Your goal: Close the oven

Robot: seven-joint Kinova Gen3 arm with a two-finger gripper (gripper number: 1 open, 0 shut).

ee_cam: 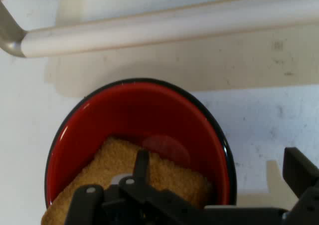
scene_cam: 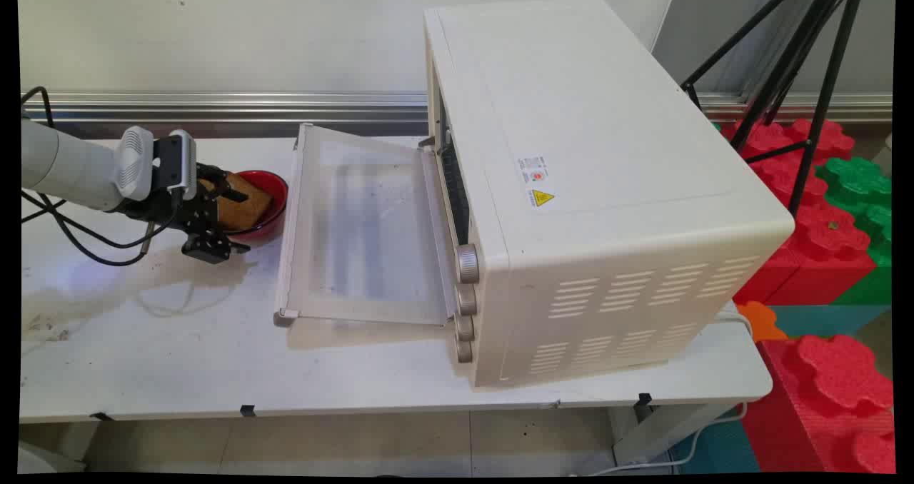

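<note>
Bread slice (scene_cam: 241,207), brown and square-ish, leans inside the red bowl (scene_cam: 275,205) at the desk's (scene_cam: 178,348) left-rear part, one corner poking over the rim twd me. My hand (scene_cam: 227,224) hangs right at that bowl, coming in low from the left. In the hand view one finger (ee_cam: 141,166) lies on the bread's top face, the other finger (ee_cam: 299,172) sits outside the bowl rim on the far side, over bare desk. So the fingers are spread wide apart, straddling the rim, nothing clamped betw them.

Bowl edge on the oven side is just beside the oven door (scene_cam: 364,234), which is dropped flat open and juts out over the desk twd the bowl. Door's handle bar (ee_cam: 164,28) runs across the top of the hand view, near the bowl rim but apart from it; narrow strip of desk betw the two. Little room there.

Oven (scene_cam: 585,198), cream w/ four knobs down its front corner, takes up the desk's right half, its rear end reaching almost to the desk's right edge. Open room: broad bare desk in front of the bowl and left of the door, down to the near edge. My black cables (scene_cam: 78,238) droop onto the desk left of the hand.
</note>
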